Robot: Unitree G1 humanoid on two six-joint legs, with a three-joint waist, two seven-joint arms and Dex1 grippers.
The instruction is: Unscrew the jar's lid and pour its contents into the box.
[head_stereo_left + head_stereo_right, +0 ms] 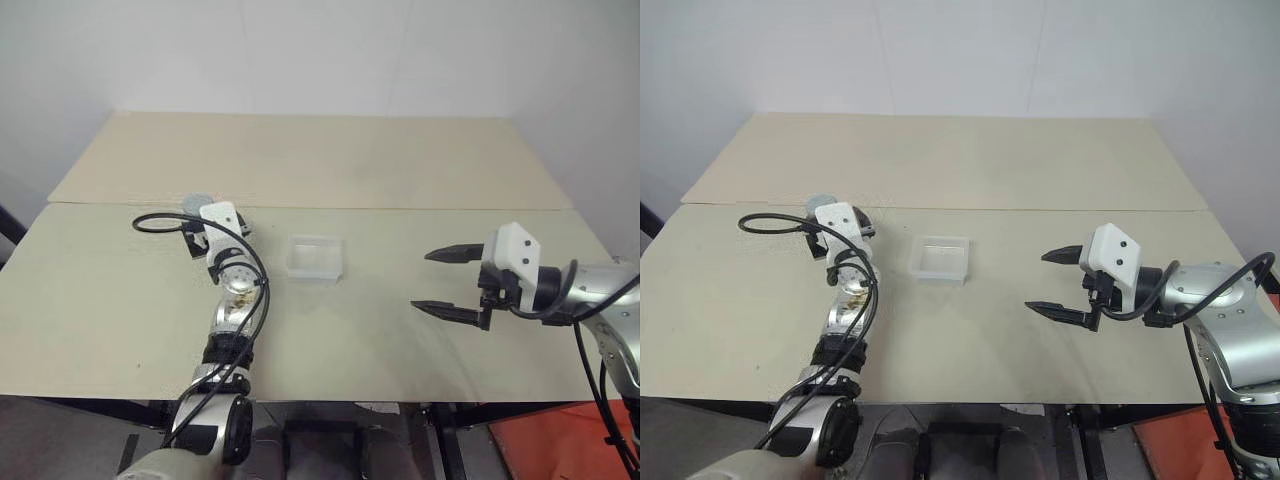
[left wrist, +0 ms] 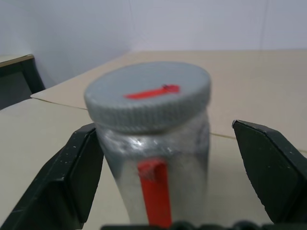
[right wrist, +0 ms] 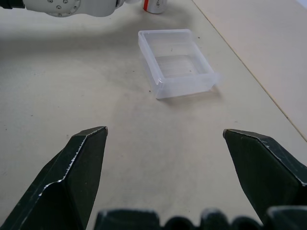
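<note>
Two grippers are up over the table (image 1: 400, 260) and both have their fingers spread wide, so you're not holding anything yet. Your left gripper (image 2: 175, 177) sits on the left side of the table with the jar (image 2: 158, 158) standing upright right between its two fingers; one finger (image 2: 72, 177) looks like it's touching or just about touching the jar's side, while the other is apart from it, so no real grip. The lid (image 2: 148, 96) is on the jar, grey with a red mark on top, and you can see the red stripe running down the jar's side. I can't make out the contents through the wall. The box (image 1: 316, 257) sits just to the right of the left arm, roughly mid-table, open side up. Your right gripper (image 1: 445, 280) hovers well off to the right of the box, fingers pointing left toward it and empty.
</note>
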